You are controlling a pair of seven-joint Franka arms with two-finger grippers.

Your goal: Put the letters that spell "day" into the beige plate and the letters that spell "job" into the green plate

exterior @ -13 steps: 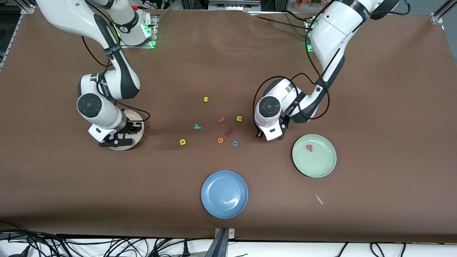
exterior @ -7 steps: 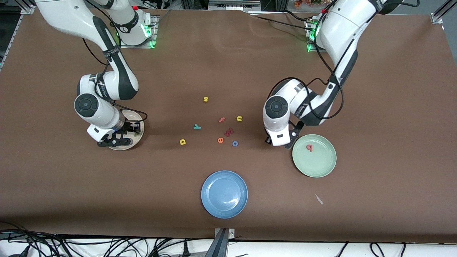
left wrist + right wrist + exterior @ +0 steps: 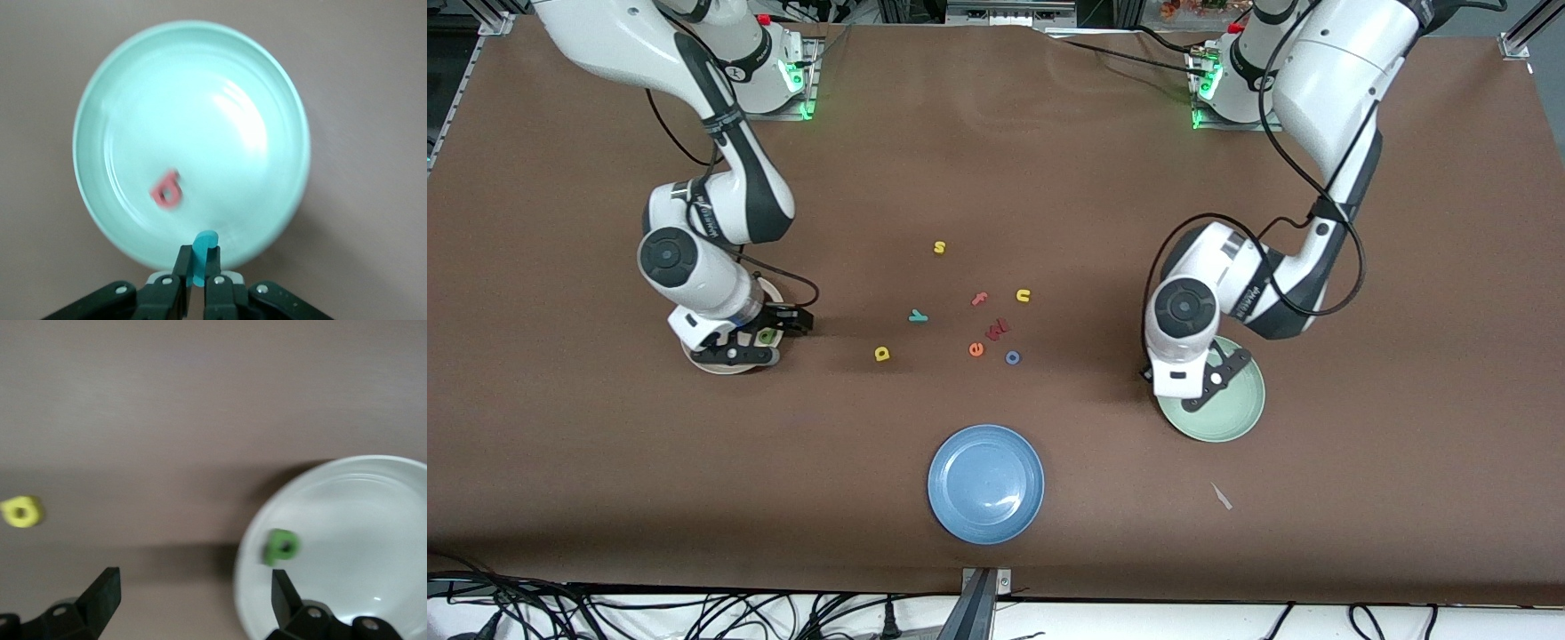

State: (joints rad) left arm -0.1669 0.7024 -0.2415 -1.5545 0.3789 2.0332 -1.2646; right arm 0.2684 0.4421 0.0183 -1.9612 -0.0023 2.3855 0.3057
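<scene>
While our left gripper (image 3: 195, 283) pinches the teal "j" (image 3: 202, 252) over the green plate (image 3: 267, 80) holding the red "b" (image 3: 166, 190), our right gripper (image 3: 190, 597) gapes wide over the beige plate (image 3: 373, 520) with the green "d" (image 3: 280, 547) in it, leaving the yellow "a" (image 3: 882, 354), teal "y" (image 3: 918, 316) and blue "o" (image 3: 1012, 357) on the table (image 3: 996, 133).

mint-green plate (image 3: 200, 73), salmon-red "b" (image 3: 165, 191), green "d" (image 3: 280, 547)

Brown worktop (image 3: 996, 133), beige plate (image 3: 710, 364) toward right arm's end, green plate (image 3: 1240, 418) toward left arm's end, blue plate (image 3: 985, 483) nearest the camera, small foam letters (image 3: 976, 348) scattered between, paper scrap (image 3: 1221, 496) near green plate
</scene>
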